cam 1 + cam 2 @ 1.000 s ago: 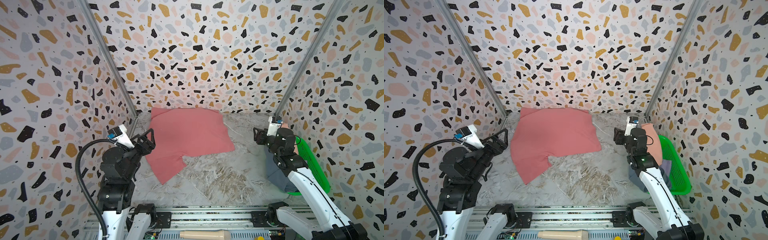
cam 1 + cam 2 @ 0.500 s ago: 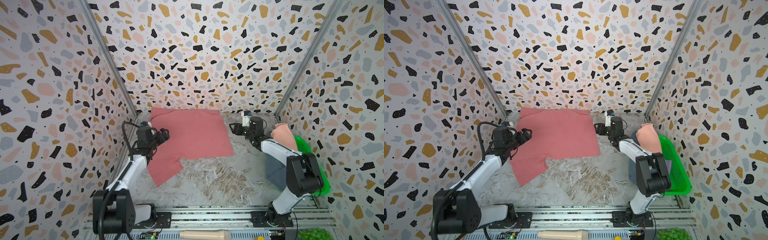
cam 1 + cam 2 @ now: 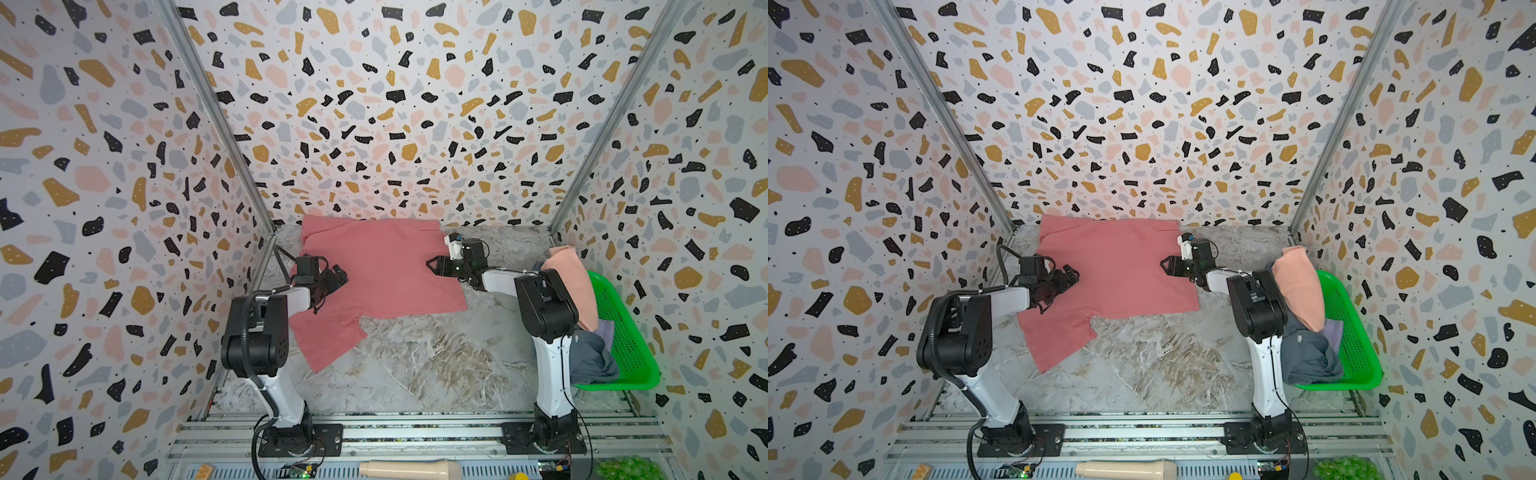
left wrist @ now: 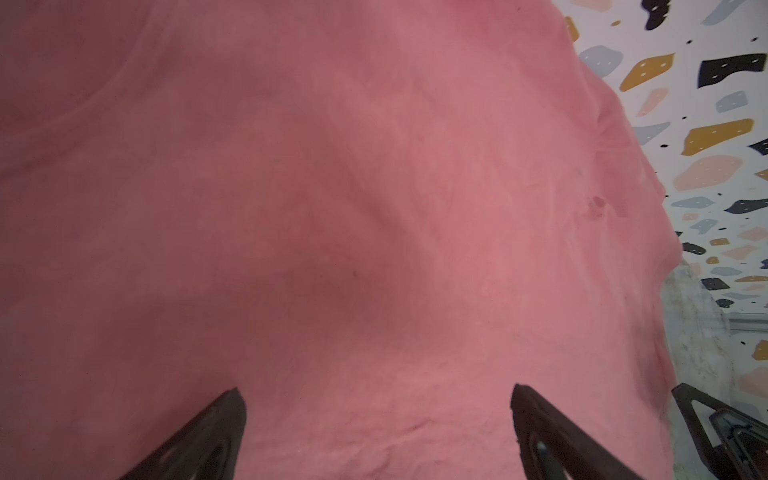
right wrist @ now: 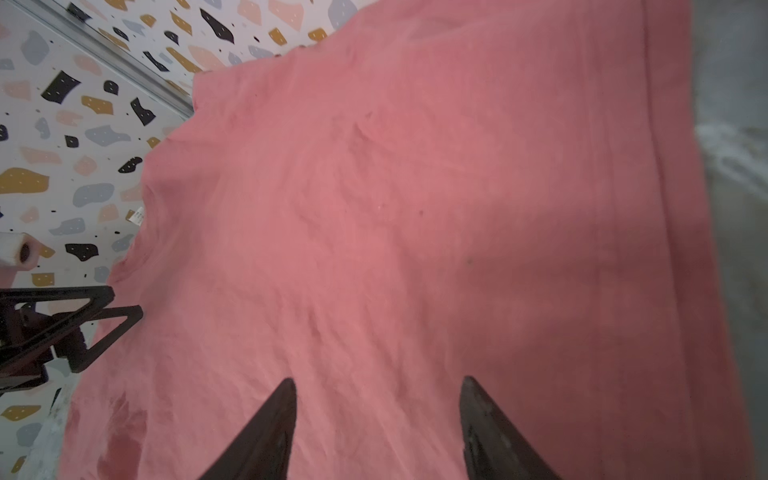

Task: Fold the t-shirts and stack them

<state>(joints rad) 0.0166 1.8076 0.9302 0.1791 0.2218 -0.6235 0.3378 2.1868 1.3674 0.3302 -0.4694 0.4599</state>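
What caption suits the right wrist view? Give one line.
Open right claw over the spread rose-red t-shirt, nothing gripped.

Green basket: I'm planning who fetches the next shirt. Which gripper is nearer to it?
Right. The right gripper is over the edge of the rose-red shirt nearest the green basket; the left gripper is over the opposite edge, farther away.

One rose t-shirt (image 3: pixel 382 266), one peach t-shirt (image 3: pixel 569 282), one blue-grey t-shirt (image 3: pixel 590 359), perhaps one lavender t-shirt (image 3: pixel 605 331), one green basket (image 3: pixel 636 353)
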